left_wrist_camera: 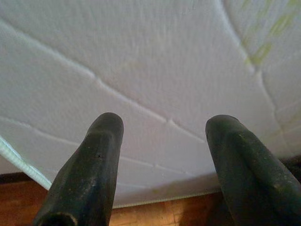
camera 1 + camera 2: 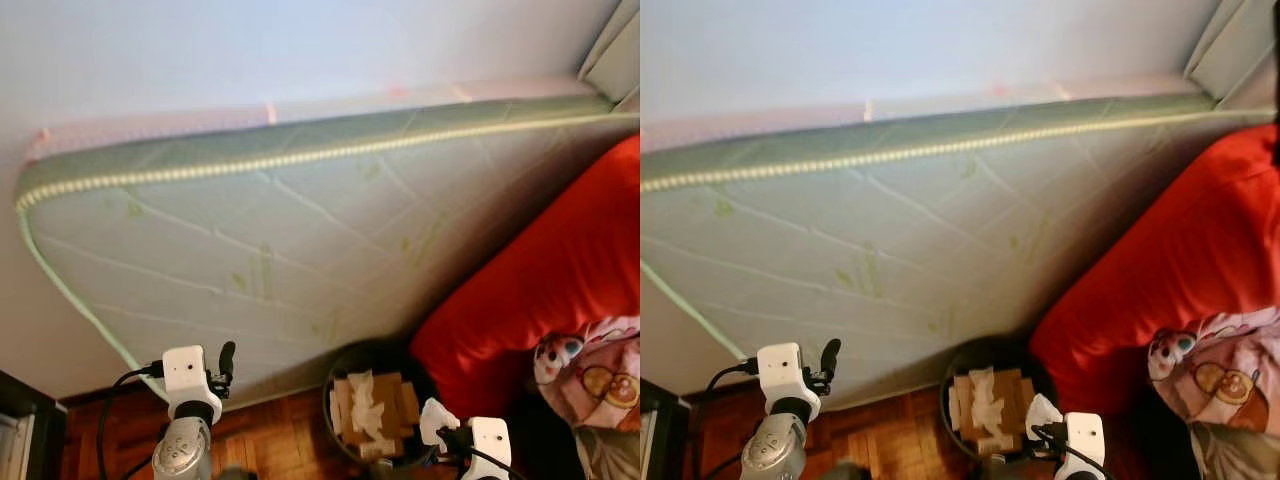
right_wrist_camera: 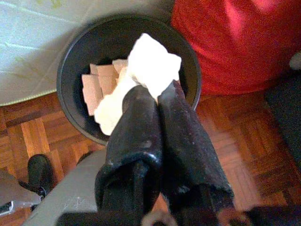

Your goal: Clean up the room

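A round black bin [image 3: 66, 70] stands on the parquet floor between a leaning mattress and a red cushion. It holds brown cardboard pieces [image 3: 96, 84] and a crumpled white tissue [image 2: 362, 405]. My right gripper [image 3: 157, 96] is shut on a white tissue wad [image 3: 153, 63], which it holds just above the bin's opening. In the left eye view that wad [image 2: 432, 418] sits at the bin's near right rim [image 2: 380, 352]. My left gripper [image 1: 162, 127] is open and holds nothing. It points at the mattress face, left of the bin [image 2: 226, 360].
A pale green quilted mattress [image 2: 300, 230] leans on its long edge against the wall. A big red cushion [image 2: 540, 290] and a patterned fabric [image 2: 590, 370] lie to the right. Dark furniture [image 2: 25, 430] stands at the far left, with parquet floor [image 2: 270, 430] between.
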You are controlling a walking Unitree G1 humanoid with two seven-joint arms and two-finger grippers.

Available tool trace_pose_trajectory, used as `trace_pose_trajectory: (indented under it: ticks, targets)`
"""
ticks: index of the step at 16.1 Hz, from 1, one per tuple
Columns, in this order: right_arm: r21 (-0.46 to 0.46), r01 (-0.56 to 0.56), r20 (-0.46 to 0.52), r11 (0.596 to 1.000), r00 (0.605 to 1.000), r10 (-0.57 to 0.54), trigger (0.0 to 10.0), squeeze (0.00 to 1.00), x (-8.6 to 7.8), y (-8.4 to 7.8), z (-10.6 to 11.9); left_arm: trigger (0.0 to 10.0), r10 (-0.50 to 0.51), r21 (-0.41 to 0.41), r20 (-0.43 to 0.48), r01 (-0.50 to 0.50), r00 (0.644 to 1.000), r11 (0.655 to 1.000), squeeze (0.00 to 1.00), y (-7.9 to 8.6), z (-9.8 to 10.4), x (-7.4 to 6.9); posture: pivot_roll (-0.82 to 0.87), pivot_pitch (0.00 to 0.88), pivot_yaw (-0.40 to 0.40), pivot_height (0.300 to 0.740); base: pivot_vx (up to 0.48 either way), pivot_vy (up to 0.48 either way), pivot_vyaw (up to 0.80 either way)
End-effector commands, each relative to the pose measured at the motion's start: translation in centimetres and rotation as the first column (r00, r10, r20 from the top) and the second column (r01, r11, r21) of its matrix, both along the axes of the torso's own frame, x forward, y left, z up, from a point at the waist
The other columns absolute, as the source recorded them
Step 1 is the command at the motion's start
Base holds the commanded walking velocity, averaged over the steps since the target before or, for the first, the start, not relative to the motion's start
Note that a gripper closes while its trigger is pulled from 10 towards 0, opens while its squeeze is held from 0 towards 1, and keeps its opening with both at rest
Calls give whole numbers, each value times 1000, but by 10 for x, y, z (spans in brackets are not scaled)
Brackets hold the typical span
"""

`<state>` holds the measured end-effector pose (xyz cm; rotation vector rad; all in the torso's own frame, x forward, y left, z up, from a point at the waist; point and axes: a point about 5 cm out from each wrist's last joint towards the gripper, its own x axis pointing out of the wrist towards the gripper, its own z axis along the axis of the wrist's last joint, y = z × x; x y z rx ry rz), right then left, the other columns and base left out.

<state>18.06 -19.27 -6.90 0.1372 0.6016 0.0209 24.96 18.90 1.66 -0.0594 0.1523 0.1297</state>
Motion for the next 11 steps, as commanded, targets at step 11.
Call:
trace_pose_trajectory:
  ticks: [11]
  targets:
    - [148,138,22,979,990,-143,10000,0,-10,5,-4,10000,-72,12,9,71,997,997,0,-1,12,7,45,174,-30,648,0,0,0]
